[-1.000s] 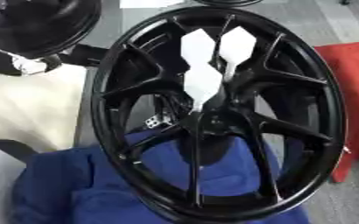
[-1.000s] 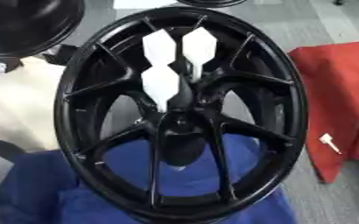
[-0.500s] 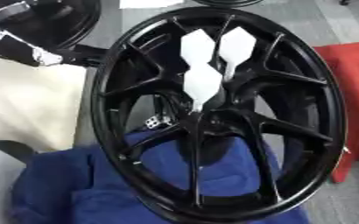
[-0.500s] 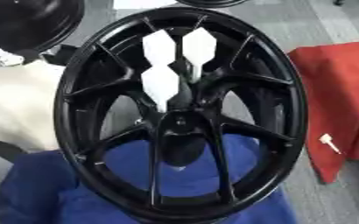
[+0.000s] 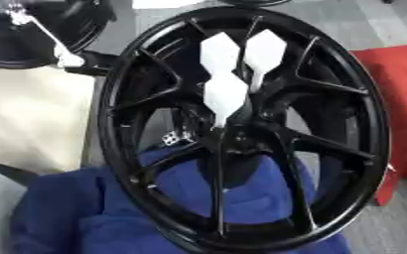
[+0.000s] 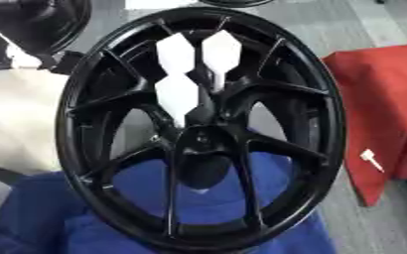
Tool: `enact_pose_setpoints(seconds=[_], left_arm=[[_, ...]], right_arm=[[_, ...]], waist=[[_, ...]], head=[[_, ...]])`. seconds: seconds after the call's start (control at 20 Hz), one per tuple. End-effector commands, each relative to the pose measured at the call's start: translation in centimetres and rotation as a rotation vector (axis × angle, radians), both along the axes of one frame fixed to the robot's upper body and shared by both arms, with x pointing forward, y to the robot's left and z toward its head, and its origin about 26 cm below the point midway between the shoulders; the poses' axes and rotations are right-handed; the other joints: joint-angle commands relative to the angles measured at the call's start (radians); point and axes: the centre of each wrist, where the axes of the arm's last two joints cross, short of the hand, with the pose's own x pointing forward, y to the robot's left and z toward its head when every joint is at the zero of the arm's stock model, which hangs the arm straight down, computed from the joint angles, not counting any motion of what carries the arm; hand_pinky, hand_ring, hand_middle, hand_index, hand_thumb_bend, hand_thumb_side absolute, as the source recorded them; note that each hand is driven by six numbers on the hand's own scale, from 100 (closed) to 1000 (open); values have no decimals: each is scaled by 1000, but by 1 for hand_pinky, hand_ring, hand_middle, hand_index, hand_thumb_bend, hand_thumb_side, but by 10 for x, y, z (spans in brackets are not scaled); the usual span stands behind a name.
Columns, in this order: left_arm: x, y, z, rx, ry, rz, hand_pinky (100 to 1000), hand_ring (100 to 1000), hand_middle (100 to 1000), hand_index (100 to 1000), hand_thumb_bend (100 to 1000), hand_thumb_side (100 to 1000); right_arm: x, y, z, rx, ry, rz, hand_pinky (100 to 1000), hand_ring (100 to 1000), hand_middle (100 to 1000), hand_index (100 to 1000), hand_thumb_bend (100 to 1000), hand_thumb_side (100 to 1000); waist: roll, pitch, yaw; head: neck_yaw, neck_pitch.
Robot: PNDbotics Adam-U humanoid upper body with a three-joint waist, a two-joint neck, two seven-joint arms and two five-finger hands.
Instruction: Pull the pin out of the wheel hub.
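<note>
Looking down on a black wheel hub [image 6: 241,144], stood on its rim and leaning back, with its lower edge sunk in a rumpled blue cloth [image 5: 59,213]. Stuck into the hub's centre, three white pins with flat, six-sided heads: an upper left pin [image 5: 219,49], an upper right pin [image 5: 265,48] just beside it, and a lower pin [image 5: 224,94] below and between them, its thin stem running down toward the middle where the spokes meet. All three still seated in the hub. To the right, apart from the rim, a red cushion [image 6: 380,89] with a small white piece [image 6: 370,159] lying on its near edge. At upper left, part of a second black wheel [image 5: 16,44] crossed by the left hand [image 5: 46,37], above a cream sheet [image 5: 33,114]. No sight of the right hand in either view, so impossible to tell open or closed.
</note>
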Motion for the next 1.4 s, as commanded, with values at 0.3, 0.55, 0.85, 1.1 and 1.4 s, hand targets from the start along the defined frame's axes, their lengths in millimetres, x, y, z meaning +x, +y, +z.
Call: enact_pose_setpoints(seconds=[0.3,0.55,0.85,1.1,1.4], left_arm=[[0,-10,16,15,-21,-9,874,826,774,835,399,193],[5,-16,17,15,-33,-29,873,825,775,835,395,162],[6,-20,20,18,-55,-60,875,828,777,835,370,100],[3,-23,26,31,-107,-100,877,829,767,821,417,100],[3,-29,29,22,-117,-165,871,823,763,811,448,100]], right_arm=[[-2,3,9,-4,-24,20,734,597,649,751,100,733],[-1,8,12,3,-36,44,733,596,648,750,100,734],[0,11,11,13,-35,56,733,592,644,747,100,738],[1,14,11,15,-35,66,732,589,642,746,100,740],[3,17,11,23,-34,78,732,588,640,745,100,742]], waist=[[12,-1,-31],[27,10,-55],[40,18,-72],[47,24,-78],[58,29,-93]], head=[[10,-36],[26,-55],[38,-63],[49,-67],[64,-75]])
